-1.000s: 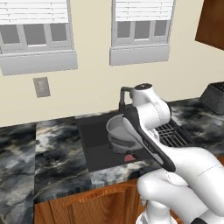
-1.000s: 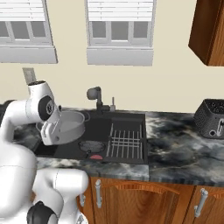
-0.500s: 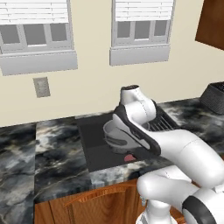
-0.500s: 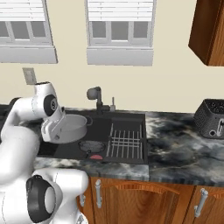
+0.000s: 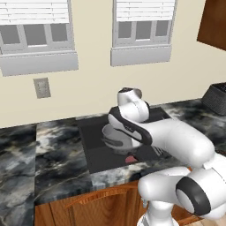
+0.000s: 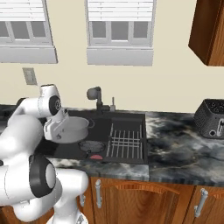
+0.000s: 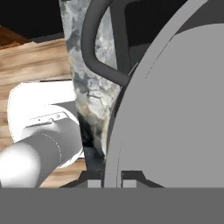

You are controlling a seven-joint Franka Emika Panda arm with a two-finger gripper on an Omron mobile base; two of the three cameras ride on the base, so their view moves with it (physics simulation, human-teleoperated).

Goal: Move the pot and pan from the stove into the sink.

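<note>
Left base view
Pot: the short, wide grey metal pot (image 5: 111, 134) hangs tilted over the dark rectangular recessed sink (image 5: 95, 148), its far side hidden behind the white arm.
Gripper: buried behind the arm's wrist (the fingers cannot be made out here).
Counter: black-grey marble counter (image 5: 39, 159) runs to the left of the basin.

Right base view
Pot: the pale interior (image 6: 75, 130) shows at the left end of the sink (image 6: 131, 120), above the basin floor, just beside the wrist.
Gripper: gripper (image 6: 59, 131) sits at the pot's left edge, clenched on its rim.
Faucet: dark arched faucet (image 6: 96, 97) stands behind the pot at the back edge of the basin.
Rack: a light grey wire rack (image 6: 126, 141) lies in the right half of the basin.
Small items: a round dark pan (image 6: 91, 145) and a red object (image 6: 96, 156) lie below the pot (too small to identify).

Hand view
Pot: the pale grey wall (image 7: 175, 109) fills the right side, with one dark loop handle (image 7: 94, 50) arching at the top.
Fingertips: the two tips (image 7: 131, 177) press against the pot's rim at the bottom.
</note>
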